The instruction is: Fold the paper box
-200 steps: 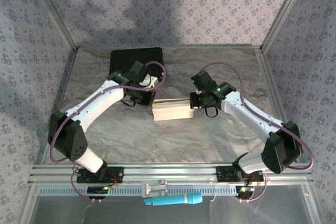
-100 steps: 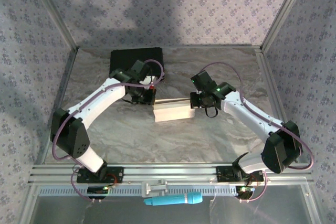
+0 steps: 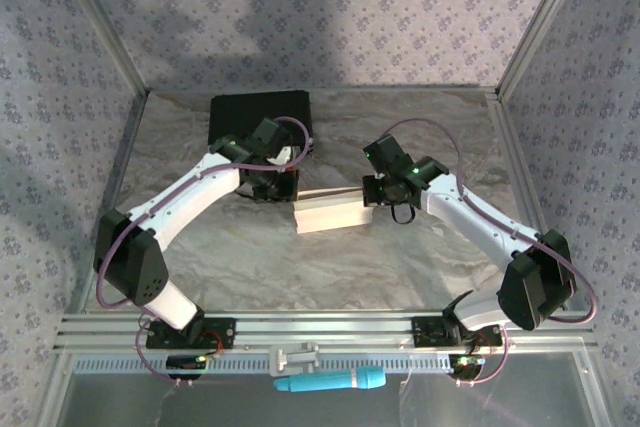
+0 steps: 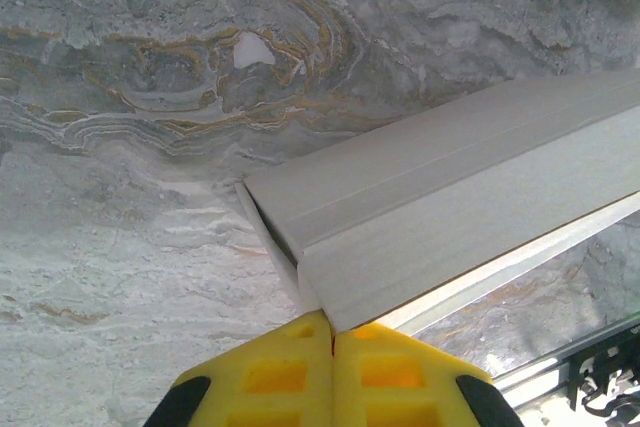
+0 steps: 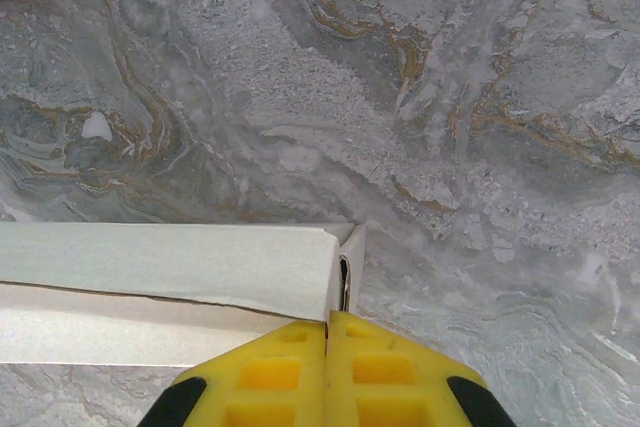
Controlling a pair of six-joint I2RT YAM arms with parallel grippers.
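The paper box (image 3: pixel 330 213) lies mid-way across the marble table (image 3: pixel 300 267), between the arms. The left gripper (image 4: pixel 332 332) has edged closer to its left corner than a second ago, fingers pressed together. The right gripper (image 5: pixel 328 332), also closed, stays at the other end.

left hand (image 4: pixel 332 325): closed tight, held well above the table | right hand (image 5: pixel 328 323): closed tight, held well above the table

The paper box (image 3: pixel 328 213) lies between the left hand (image 4: pixel 332 332) and the right hand (image 5: pixel 328 332), a case (image 3: pixel 258 109) behind it leftward.
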